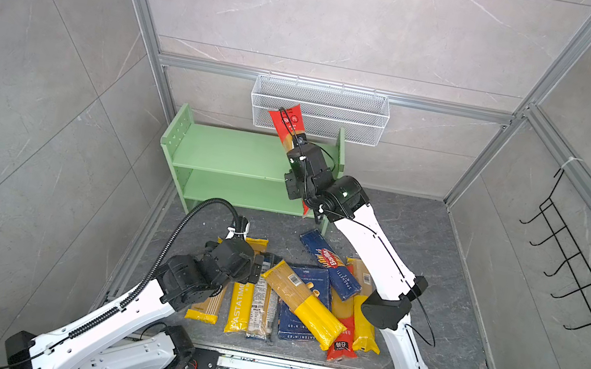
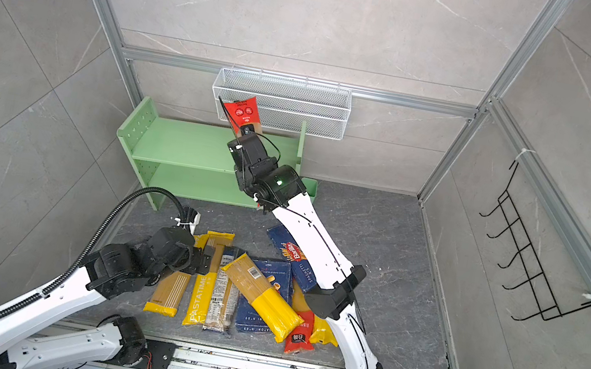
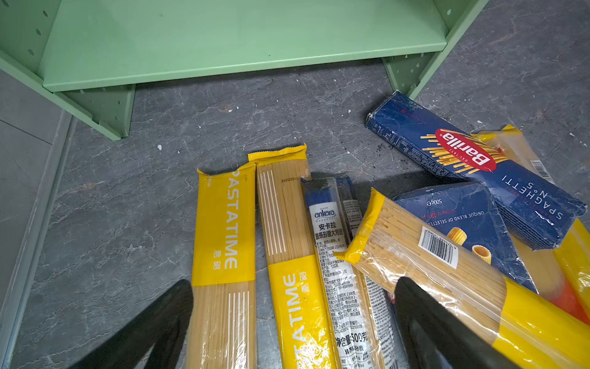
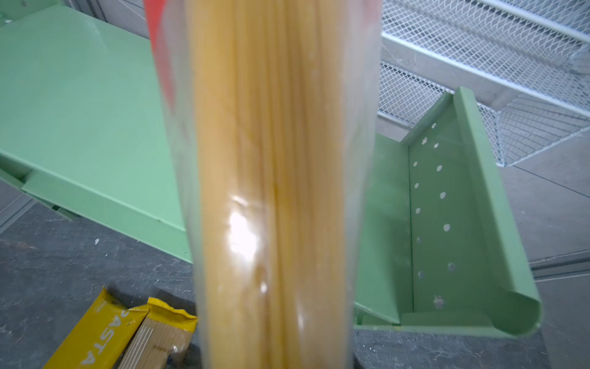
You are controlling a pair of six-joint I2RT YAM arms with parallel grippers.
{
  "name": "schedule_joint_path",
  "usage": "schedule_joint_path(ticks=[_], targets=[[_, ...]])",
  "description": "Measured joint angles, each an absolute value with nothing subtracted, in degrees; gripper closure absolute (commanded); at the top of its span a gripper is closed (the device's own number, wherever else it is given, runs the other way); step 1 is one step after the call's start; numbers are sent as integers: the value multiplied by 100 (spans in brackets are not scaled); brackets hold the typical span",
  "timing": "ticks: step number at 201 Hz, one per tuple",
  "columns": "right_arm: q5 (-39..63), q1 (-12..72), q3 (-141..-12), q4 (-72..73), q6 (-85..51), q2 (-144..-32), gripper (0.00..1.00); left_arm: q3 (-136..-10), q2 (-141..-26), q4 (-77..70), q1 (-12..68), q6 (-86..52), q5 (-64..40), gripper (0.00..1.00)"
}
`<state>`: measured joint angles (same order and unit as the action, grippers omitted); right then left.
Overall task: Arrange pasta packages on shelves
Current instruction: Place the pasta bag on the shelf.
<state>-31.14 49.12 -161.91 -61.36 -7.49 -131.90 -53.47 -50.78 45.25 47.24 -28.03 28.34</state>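
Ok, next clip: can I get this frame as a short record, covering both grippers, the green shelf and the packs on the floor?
pale green two-tier metal shelf: no pack lying on the visible boards
right gripper: shut on a long clear spaghetti bag with red ends, tilted over the shelf's right part
left gripper: open, empty, over the floor pile
pile contents: yellow PASTATIME bags, dark blue Barilla spaghetti box, others overlapping

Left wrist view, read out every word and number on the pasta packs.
"PASTATIME": yellow-banded spaghetti bag
"TATIME", cut off: neighbouring bag
"ankara", "安卡拉": blue-ended bag
"Barilla", "SPAGHETTI", "No5": long blue box
"500g", "UNIQUE BLEND OF SELECTED": wide blue box
Fine print, barcode digits: too small.
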Motion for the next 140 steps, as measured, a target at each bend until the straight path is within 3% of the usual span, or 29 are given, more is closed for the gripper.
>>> schedule_joint_path(ticks=[43,140], targets=[[-2998,4595,-16191,-6152,-882,-13319,99,-5391,-5229,4453,4724,-2797,2829,0],[-2738,4355,-16191,-6237,-1120,-13382,81,-5415,-5321,4410,4724,-2801,2805,0]])
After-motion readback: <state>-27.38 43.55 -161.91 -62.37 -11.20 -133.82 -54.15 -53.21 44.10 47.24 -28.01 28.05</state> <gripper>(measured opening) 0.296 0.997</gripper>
